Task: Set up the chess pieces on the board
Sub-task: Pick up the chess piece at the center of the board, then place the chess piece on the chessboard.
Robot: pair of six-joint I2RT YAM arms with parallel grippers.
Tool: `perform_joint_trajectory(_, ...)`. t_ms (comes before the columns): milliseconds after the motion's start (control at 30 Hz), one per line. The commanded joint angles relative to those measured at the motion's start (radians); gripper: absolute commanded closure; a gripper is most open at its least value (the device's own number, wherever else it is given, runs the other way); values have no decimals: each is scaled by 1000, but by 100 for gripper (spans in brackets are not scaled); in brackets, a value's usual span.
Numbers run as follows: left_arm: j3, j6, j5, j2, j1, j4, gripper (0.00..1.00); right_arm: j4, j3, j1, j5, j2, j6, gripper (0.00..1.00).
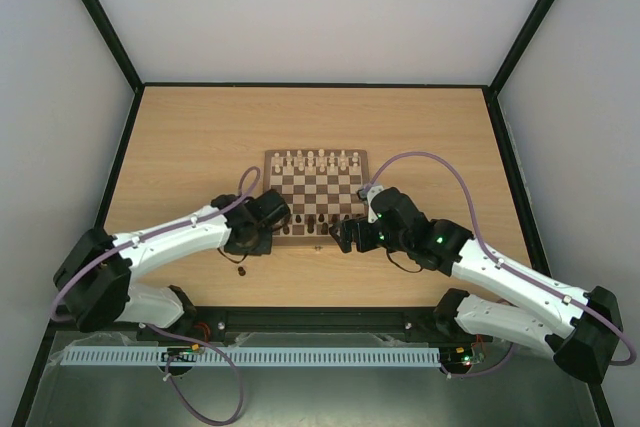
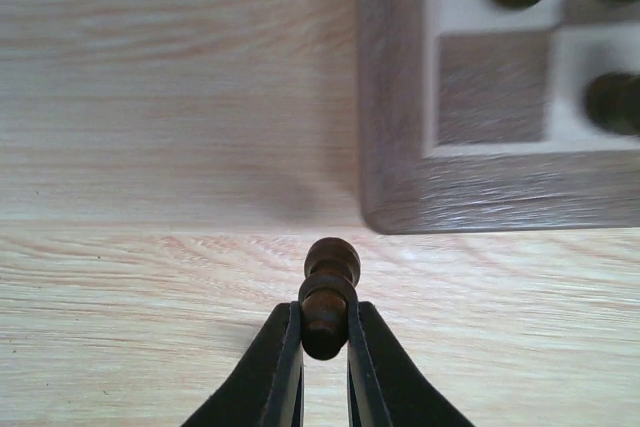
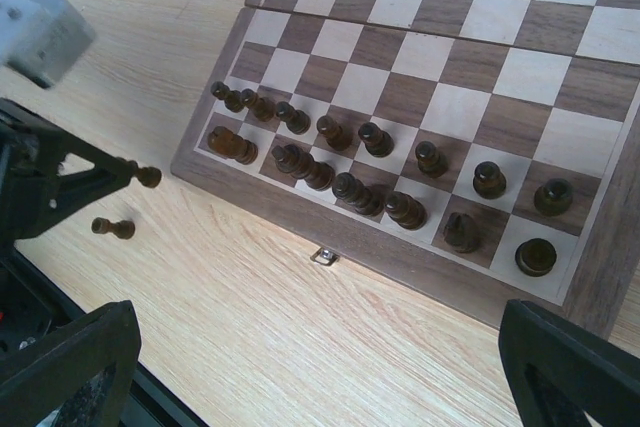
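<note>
The board (image 1: 316, 187) lies mid-table. Pale cream pieces (image 1: 316, 159) fill its far rows. Dark brown pieces (image 3: 345, 162) stand in its two near rows. My left gripper (image 2: 325, 347) is shut on a dark pawn (image 2: 328, 287), held just off the board's near left corner (image 2: 400, 197). It also shows in the right wrist view (image 3: 60, 192) and the top view (image 1: 256, 245). One dark piece (image 3: 113, 228) lies loose on the table, also in the top view (image 1: 242, 271). My right gripper (image 3: 315, 322) is wide open and empty, over the table in front of the board's clasp (image 3: 322, 256).
Black frame posts and pale walls enclose the wooden table (image 1: 200, 137). The right arm's wrist (image 1: 400, 222) hangs over the board's near right corner. Purple cables (image 1: 440, 162) loop above both arms.
</note>
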Motion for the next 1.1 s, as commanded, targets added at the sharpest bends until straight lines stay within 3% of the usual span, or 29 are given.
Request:
perform_joint_trajectory(0,117,16,-7,-42,4,-102,98,8,-16,-4,-13,-17,-16,2)
perform_joint_trajectory(467,314,84,-50,140,-32,-118,97,7,-16,-3,1,-17,-15,1)
perform_joint_trajectory(800,311,95,-33,155,-32,-102,97,7,-16,-4,-3,-14,-16,1)
perform_joint_trajectory(1067,425,95,-47,160,-77,-176,97,9,-16,-4,-3,-14,-16,1)
